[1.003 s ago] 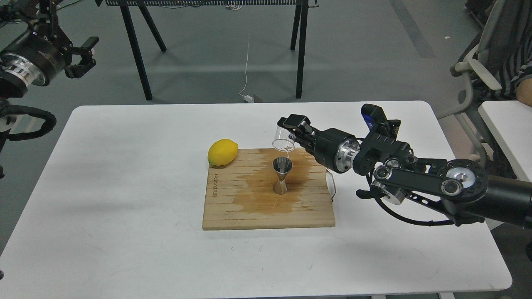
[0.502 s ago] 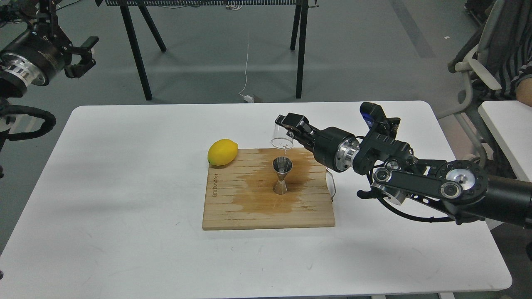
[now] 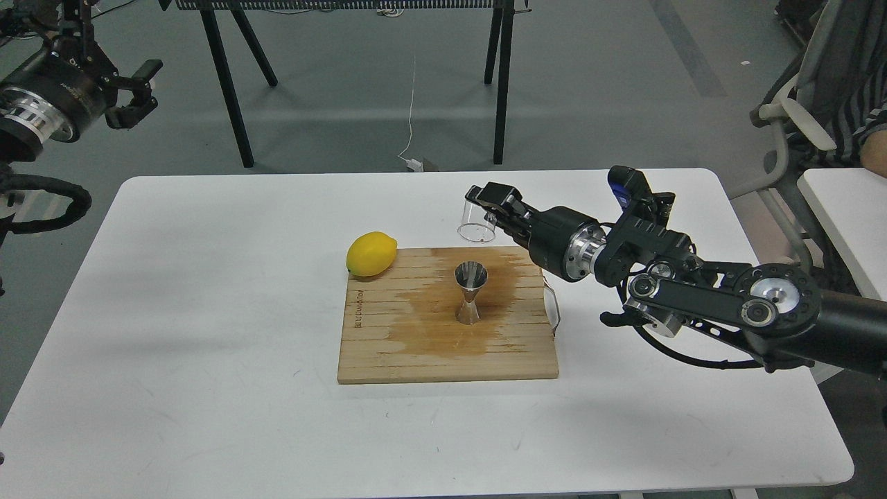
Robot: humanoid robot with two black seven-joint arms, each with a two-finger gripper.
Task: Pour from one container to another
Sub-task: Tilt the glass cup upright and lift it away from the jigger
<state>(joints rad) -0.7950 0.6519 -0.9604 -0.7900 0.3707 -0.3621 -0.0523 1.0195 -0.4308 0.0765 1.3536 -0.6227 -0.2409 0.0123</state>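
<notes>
Right gripper (image 3: 493,208) clamped on the tipped glass cup (image 3: 477,223), held above the board's (image 3: 388,346) far edge, at 12 o'clock from the upright jigger (image 3: 470,292) mid-board amid a wet stain. Lemon (image 3: 371,254) at jigger's 10 o'clock, on the board's corner; left gripper (image 3: 138,93) spread wide, off-table, far at 10 o'clock.

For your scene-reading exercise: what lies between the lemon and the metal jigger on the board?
In the head view, only wooden board separates the lemon from the jigger: dry pale wood by the lemon, darker wet staining toward the jigger.
</notes>
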